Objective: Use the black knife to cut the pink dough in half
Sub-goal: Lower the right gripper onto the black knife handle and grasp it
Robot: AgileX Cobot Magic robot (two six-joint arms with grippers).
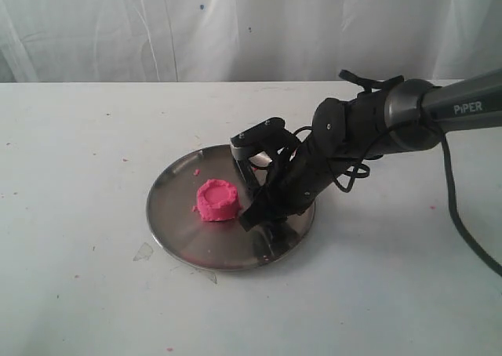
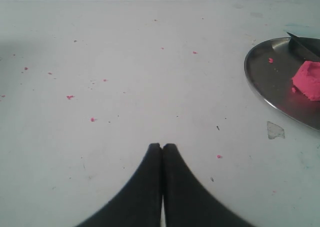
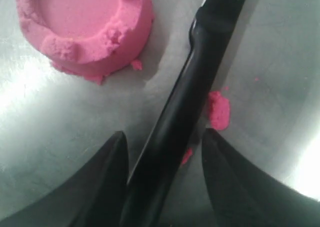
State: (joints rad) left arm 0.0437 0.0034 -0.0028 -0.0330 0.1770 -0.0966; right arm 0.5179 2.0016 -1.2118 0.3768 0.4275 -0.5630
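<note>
The pink dough (image 1: 216,201) is one squat round lump with a dented top, sitting on the steel plate (image 1: 169,230); the right wrist view shows this dough (image 3: 85,27) close up. The black knife (image 3: 200,62) lies flat on the plate beside the dough. My right gripper (image 3: 164,135) is open and low over the plate, its two fingers straddling the knife's handle, with a gap on one side. In the exterior view that gripper (image 1: 263,215) hides part of the knife. My left gripper (image 2: 162,146) is shut on nothing, over bare table away from the plate (image 2: 265,87).
Small pink crumbs (image 3: 218,109) lie on the plate by the knife. More crumbs (image 2: 70,97) dot the white table. A white curtain (image 1: 235,27) hangs behind the table. The right arm's cable (image 1: 463,223) trails over the table at the right.
</note>
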